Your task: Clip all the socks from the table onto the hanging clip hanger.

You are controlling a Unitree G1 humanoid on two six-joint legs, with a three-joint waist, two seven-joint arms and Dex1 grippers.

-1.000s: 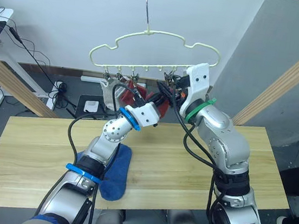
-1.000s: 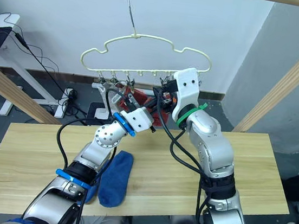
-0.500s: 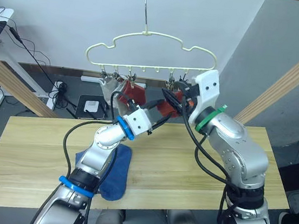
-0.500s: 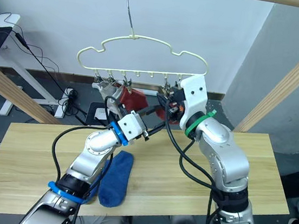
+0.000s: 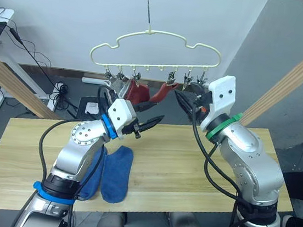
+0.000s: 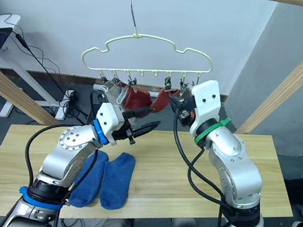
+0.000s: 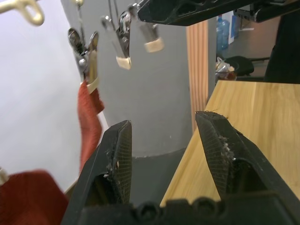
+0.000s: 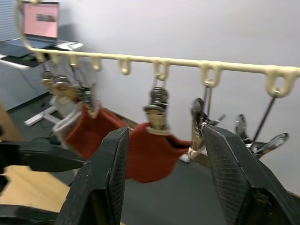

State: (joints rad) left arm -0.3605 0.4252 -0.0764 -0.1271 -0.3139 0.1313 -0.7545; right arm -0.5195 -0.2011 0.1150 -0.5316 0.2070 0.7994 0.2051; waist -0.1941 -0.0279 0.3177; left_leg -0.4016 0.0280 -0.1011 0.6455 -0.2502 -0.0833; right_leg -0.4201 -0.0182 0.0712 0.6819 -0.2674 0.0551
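Both arms are raised and bent at the elbow, the left gripper (image 5: 149, 121) pointing toward the right with fingers spread and empty, the right gripper (image 8: 161, 164) roughly level, its fingers parted too.

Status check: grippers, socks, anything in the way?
Left gripper open, empty. Right gripper open, empty, by the clip hanger. Red socks clipped; two blue socks on the table. Nothing blocking.

You see the grey socks (image 5: 110, 89) on the hanger's (image 5: 150, 34) left mostly hidden behind the red socks (image 5: 140, 94); the left arm covers part of the blue socks (image 5: 117, 167).
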